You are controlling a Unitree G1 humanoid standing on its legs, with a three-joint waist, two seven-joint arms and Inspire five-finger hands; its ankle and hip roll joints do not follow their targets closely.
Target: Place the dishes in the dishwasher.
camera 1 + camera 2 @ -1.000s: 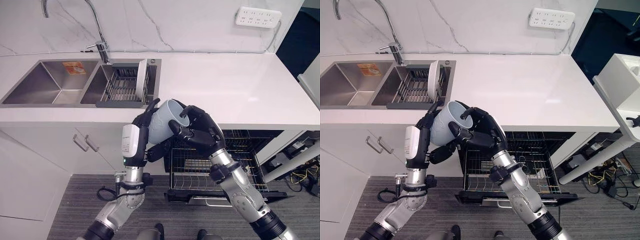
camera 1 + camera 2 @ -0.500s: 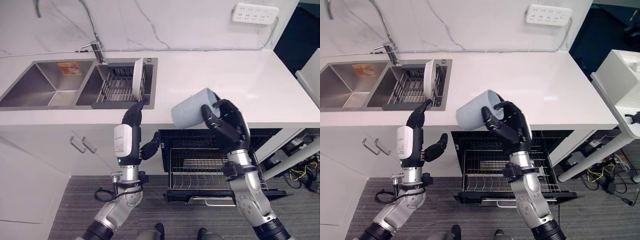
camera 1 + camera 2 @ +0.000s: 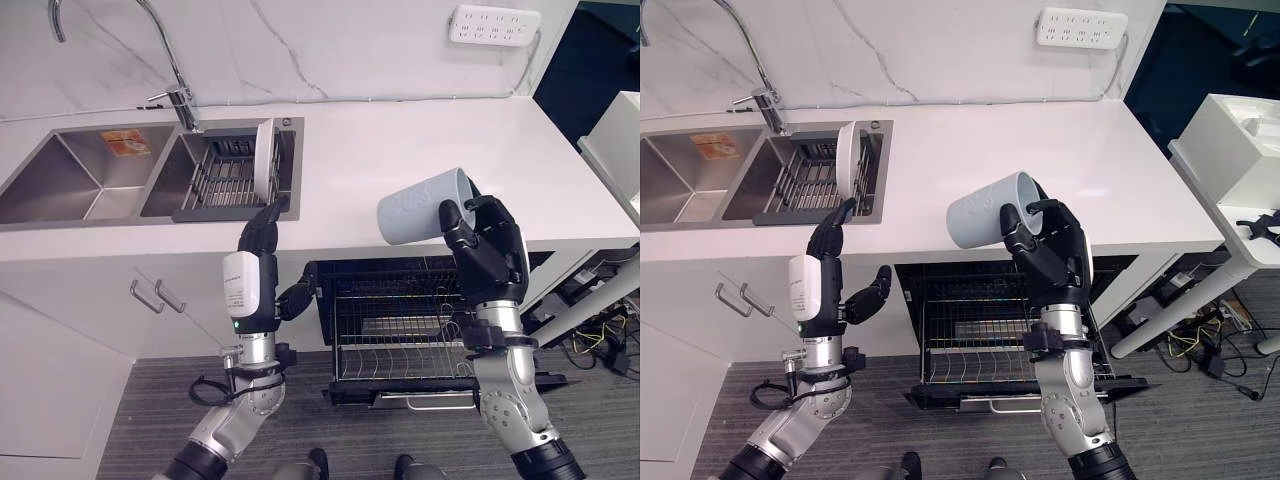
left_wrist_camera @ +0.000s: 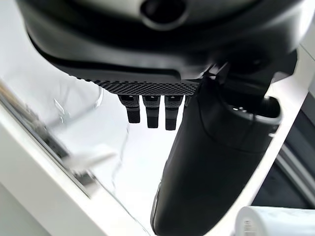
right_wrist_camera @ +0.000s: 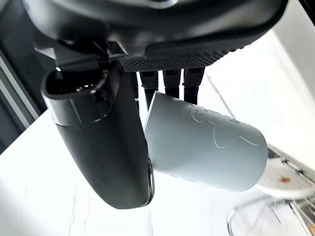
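My right hand (image 5: 106,128) fills the near part of the view, dark, its thick thumb (image 5: 98,147) lying along one side of a pale blue-grey cup (image 5: 206,147); my fingers (image 5: 170,78) reach down from the palm to the cup's rim, and thumb and fingers pinch the cup at that mouth end; the cup lies on its side, closed base pointing away from my palm; a faint raised outline marks its wall; past it lies a white marbled surface (image 5: 59,196); near the base, a white dish (image 5: 285,179) and some wire (image 5: 246,214).
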